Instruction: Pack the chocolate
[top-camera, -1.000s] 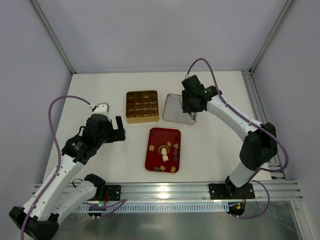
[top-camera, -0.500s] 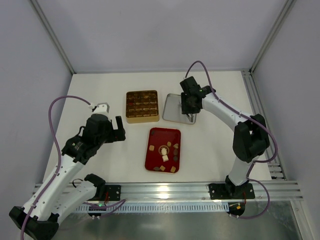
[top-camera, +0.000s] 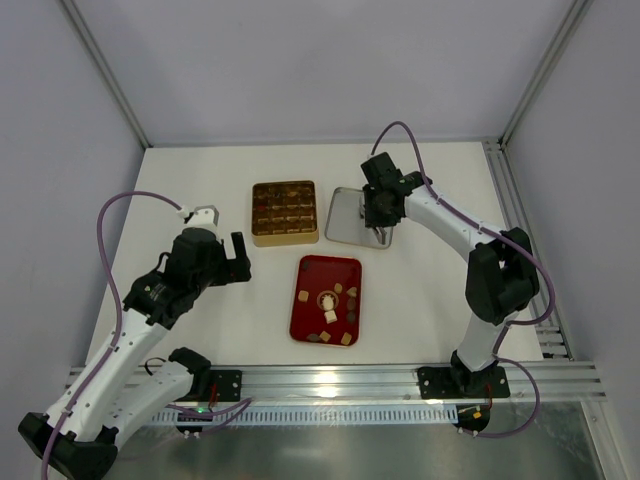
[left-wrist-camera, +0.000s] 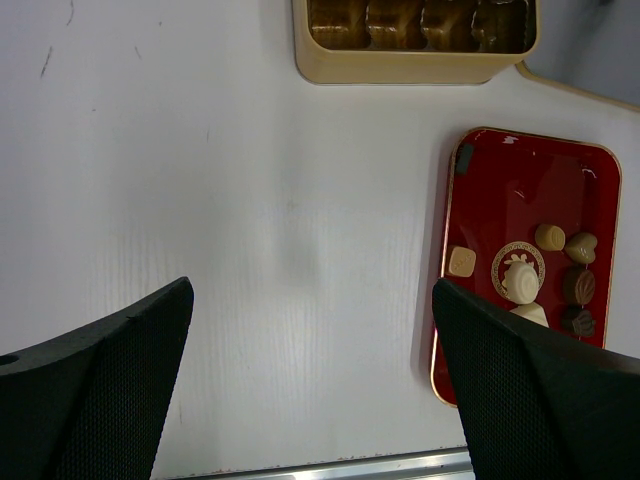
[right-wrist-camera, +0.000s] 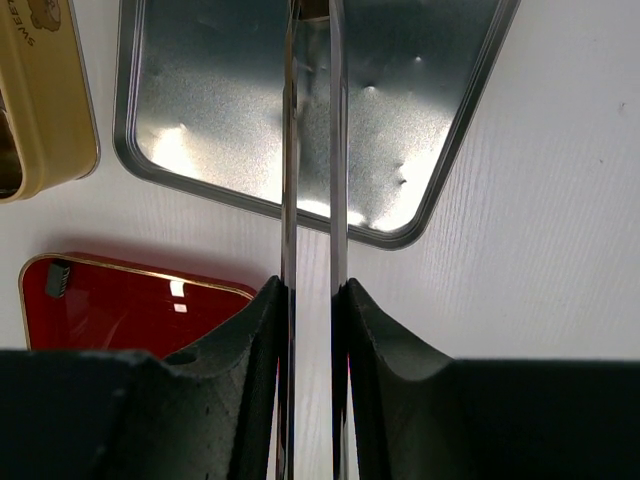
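Several small chocolate pieces (top-camera: 330, 305), brown, tan and cream-white, lie in the red tray (top-camera: 308, 275), also seen in the left wrist view (left-wrist-camera: 548, 270). The gold gridded box (top-camera: 285, 212) stands behind the tray. My right gripper (top-camera: 381, 212) is shut on thin metal tongs (right-wrist-camera: 310, 150), whose two blades reach out over the silver lid (right-wrist-camera: 400, 100); the tips are cut off by the frame. My left gripper (left-wrist-camera: 311, 290) is open and empty above bare table left of the red tray (left-wrist-camera: 500, 190).
The silver lid (top-camera: 345, 215) lies right of the gold box (left-wrist-camera: 415, 60). The box (right-wrist-camera: 40, 90) and the red tray (right-wrist-camera: 130, 300) show at the left of the right wrist view. An aluminium rail (top-camera: 330, 380) runs along the near table edge.
My right arm has swung: its elbow has moved inward, to the left, and the gripper has barely moved over the lid's right edge. The left arm has not moved.
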